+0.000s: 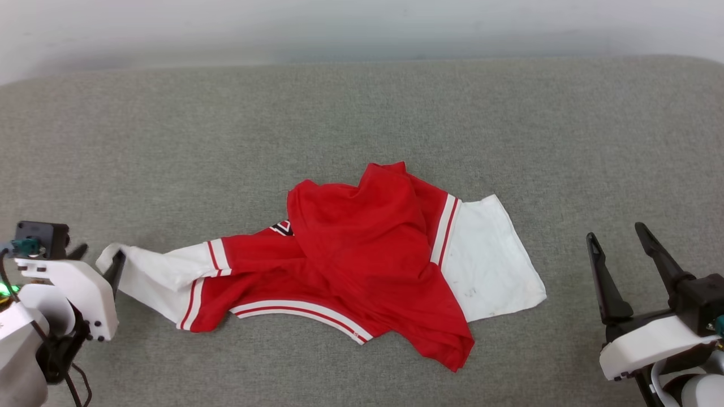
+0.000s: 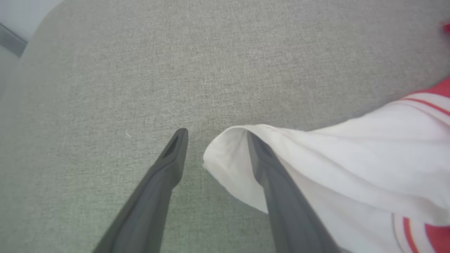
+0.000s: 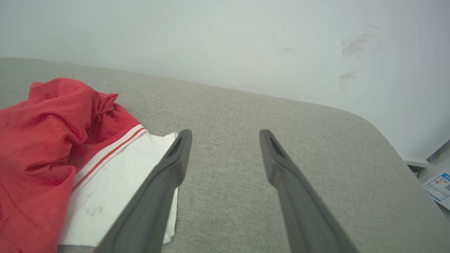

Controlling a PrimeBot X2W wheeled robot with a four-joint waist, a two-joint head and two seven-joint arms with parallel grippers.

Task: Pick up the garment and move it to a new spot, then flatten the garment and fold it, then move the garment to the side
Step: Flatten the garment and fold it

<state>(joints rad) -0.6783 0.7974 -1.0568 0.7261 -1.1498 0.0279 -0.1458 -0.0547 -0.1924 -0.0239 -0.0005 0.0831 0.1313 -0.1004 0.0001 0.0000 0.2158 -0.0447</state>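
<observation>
The garment is a red jersey with white sleeves and striped trim, lying crumpled in the middle of the grey cushioned surface. One white sleeve stretches left to my left gripper. In the left wrist view that gripper is open, and the sleeve's edge is draped over the tip of its right-hand finger, with nothing pinched between the two. My right gripper stands open at the lower right, apart from the garment. The right wrist view shows the gripper just right of the other white sleeve.
A pale wall runs along the back of the surface. The surface's rounded right corner drops off to a floor with a printed paper. Its left corner shows in the left wrist view.
</observation>
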